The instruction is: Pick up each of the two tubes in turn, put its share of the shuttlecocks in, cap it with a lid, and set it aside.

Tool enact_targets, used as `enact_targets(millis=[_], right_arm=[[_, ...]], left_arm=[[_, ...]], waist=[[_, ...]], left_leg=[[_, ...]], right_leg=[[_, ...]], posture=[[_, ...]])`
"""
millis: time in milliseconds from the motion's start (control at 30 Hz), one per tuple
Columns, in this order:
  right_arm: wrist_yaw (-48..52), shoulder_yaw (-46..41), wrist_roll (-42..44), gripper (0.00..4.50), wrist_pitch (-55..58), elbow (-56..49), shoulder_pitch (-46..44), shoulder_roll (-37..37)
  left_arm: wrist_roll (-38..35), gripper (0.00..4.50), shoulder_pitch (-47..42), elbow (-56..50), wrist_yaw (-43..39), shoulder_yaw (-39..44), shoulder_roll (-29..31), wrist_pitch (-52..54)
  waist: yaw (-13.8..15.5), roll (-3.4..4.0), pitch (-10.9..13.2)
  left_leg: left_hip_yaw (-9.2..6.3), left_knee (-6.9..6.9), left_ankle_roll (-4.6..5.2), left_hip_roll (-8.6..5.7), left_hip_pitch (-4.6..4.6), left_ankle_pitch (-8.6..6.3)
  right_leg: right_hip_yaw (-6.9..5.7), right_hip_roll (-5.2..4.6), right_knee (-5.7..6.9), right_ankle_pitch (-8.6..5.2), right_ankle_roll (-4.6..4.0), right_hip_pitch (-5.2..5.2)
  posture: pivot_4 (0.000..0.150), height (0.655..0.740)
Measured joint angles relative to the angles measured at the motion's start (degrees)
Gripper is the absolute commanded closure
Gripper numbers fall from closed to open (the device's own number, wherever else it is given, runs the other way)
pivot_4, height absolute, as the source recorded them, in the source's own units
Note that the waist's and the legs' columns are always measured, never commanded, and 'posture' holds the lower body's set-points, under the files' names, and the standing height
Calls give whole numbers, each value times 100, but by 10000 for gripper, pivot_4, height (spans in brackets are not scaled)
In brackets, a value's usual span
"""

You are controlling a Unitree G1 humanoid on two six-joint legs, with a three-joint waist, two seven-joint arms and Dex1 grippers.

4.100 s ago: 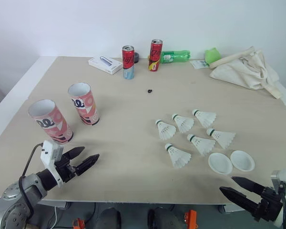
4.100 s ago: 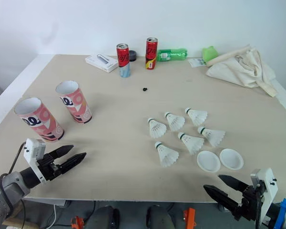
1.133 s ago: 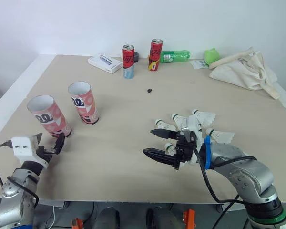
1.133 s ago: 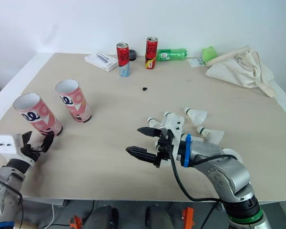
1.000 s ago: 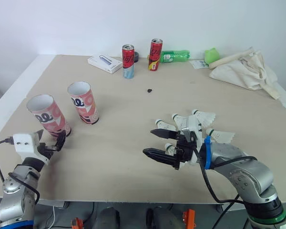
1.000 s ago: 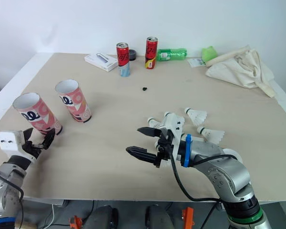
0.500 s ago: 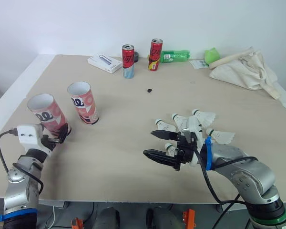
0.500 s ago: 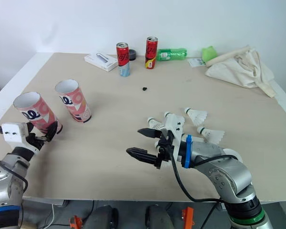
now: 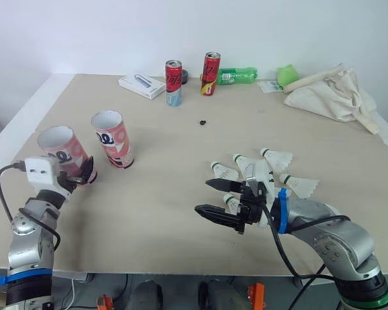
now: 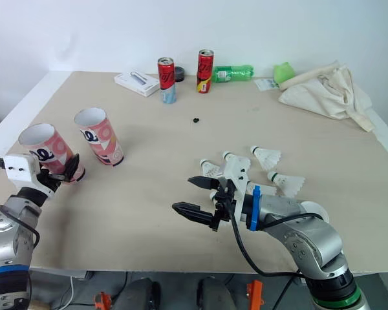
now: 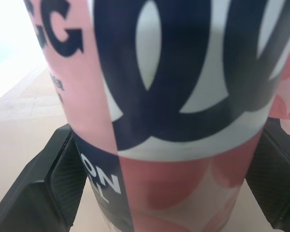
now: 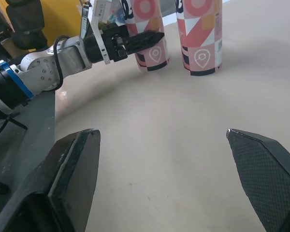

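Observation:
Two pink patterned tubes stand open-topped at the table's left: the nearer one (image 9: 63, 150) and a second one (image 9: 113, 139) beside it. My left gripper (image 9: 79, 174) is open at the nearer tube's base, one finger (image 11: 63, 179) on each side of the tube (image 11: 183, 96). Several white shuttlecocks (image 9: 271, 174) lie at the right. My right gripper (image 9: 202, 196) hovers open just left of them, holding nothing and pointing toward the tubes (image 12: 198, 38). A white lid's edge (image 10: 310, 206) peeks past the right forearm.
At the back stand two red cans (image 9: 174, 84) (image 9: 211, 74), a lying green bottle (image 9: 238, 76) and a white box (image 9: 142, 87). A cloth bag (image 9: 333, 93) fills the back right. A small black speck (image 9: 203, 122) lies mid-table.
My left gripper has come up from the table's front edge and slid forward until its fingers straddle the nearer tube's base. The right gripper has swung in beside the shuttlecocks and lately barely moved.

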Motion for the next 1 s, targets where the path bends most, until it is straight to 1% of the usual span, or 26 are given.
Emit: enact_targets(millis=[100,200,233,633,767,833,933,1000], right_arm=[[-1,0,2,0,5,0,3,-28],[-1,0,3,0,12,0,21,-38],[0,0,3,0,13,0,22,-41],[21,0,3,0,13,1,20,-85],[110,-2,12,0,16,2,38,-152],[250,-62,120,0,81,2,127,-295],[454,-240,275,0,121,2,238,-465],[576,-356,390,0,150,3,306,-549]], left_arm=[[0,831,66,1,17,0,-7,0],[-3,8539,87,2,53,0,-26,0],[-4,11773,85,2,66,0,-28,-6],[-47,11773,15,67,131,21,-27,-22],[-185,11773,-10,50,189,212,49,-14],[-480,11773,25,-108,-27,386,197,80],[-883,11773,186,-569,-570,474,537,249],[-1207,11773,364,-927,-1087,450,792,471]], waist=[[0,0,0],[1,0,0],[1,0,0],[1,0,0],[0,-1,0],[1,-1,1],[1,-2,1],[0,-2,1]], left_leg=[[0,0,0,0,0,0],[0,0,0,0,0,0],[0,0,0,0,1,0],[0,1,-1,0,1,0],[0,0,-1,1,0,1],[-3,0,-1,1,-2,0],[-2,0,-3,-2,-3,-1],[-1,0,-4,-2,-3,-2]], right_leg=[[0,0,0,0,0,0],[0,0,0,0,0,0],[0,0,0,0,0,0],[0,0,0,0,0,1],[-1,0,0,1,0,0],[-4,-1,0,1,0,0],[-5,-6,-1,1,0,1],[-5,-7,-2,1,0,1]], posture=[[1500,7324],[1500,7324],[1500,7324],[1500,7324],[1500,7324],[1500,7324],[1500,7324],[1500,7324]])
